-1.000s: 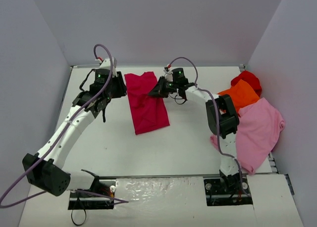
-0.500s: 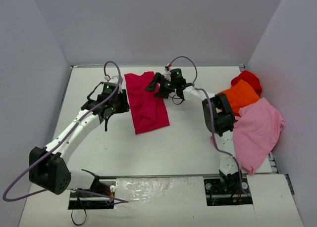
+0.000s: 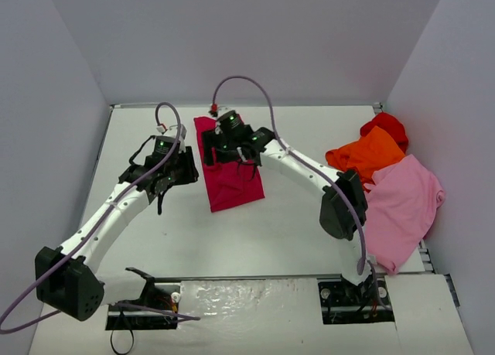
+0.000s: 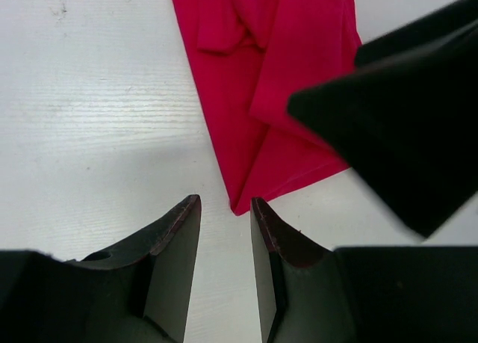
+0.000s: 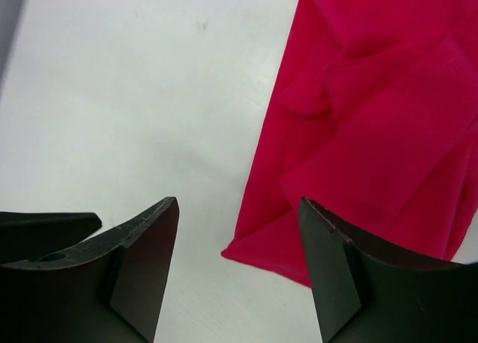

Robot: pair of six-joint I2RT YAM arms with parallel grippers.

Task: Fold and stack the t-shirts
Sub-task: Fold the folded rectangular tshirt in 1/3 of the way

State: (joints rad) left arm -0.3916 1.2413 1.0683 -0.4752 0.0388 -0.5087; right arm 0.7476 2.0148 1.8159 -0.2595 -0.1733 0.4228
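Observation:
The crimson t-shirt (image 3: pixel 232 173) lies on the table as a long folded strip. My left gripper (image 3: pixel 188 169) hovers at its left edge. In the left wrist view my left gripper (image 4: pixel 224 212) stands a little open with nothing between its fingers, and a corner of the crimson t-shirt (image 4: pixel 276 81) lies just ahead of the tips. My right gripper (image 3: pixel 209 154) reaches across the strip to that same left side. It is wide open and empty (image 5: pixel 237 216) over the crimson cloth's (image 5: pixel 373 134) corner. Orange (image 3: pixel 367 152), bright red (image 3: pixel 387 125) and light pink (image 3: pixel 402 204) t-shirts are piled at the right.
White walls close in the table (image 3: pixel 255 239) on the left, back and right. The pile of shirts hangs over the table's right edge. The right gripper's black body (image 4: pixel 403 126) fills the right side of the left wrist view.
The right arm swung left across the crimson shirt, from its right side to its left edge, and its jaws opened. The left gripper drew slightly nearer along that edge.

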